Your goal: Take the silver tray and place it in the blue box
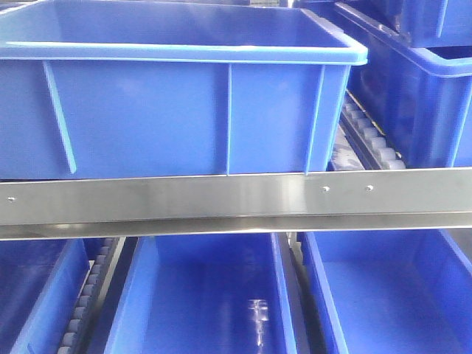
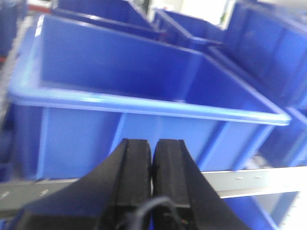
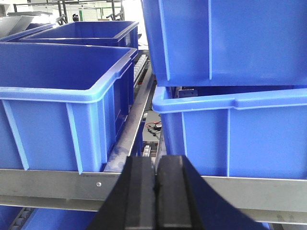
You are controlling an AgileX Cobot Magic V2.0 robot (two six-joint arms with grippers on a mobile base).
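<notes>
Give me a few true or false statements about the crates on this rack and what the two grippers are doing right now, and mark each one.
1. The left gripper is closed, with its fingers pressed together. True.
2. The right gripper is clamped on a silver tray. False: its fingers are together with nothing between them, and no tray shows in any view.
3. The blue box sits on the upper level, behind a metal rail. True.
4. The lower shelf holds no crates. False: blue crates sit under the rail.
5. In the right wrist view, one crate is stacked on another. True.
</notes>
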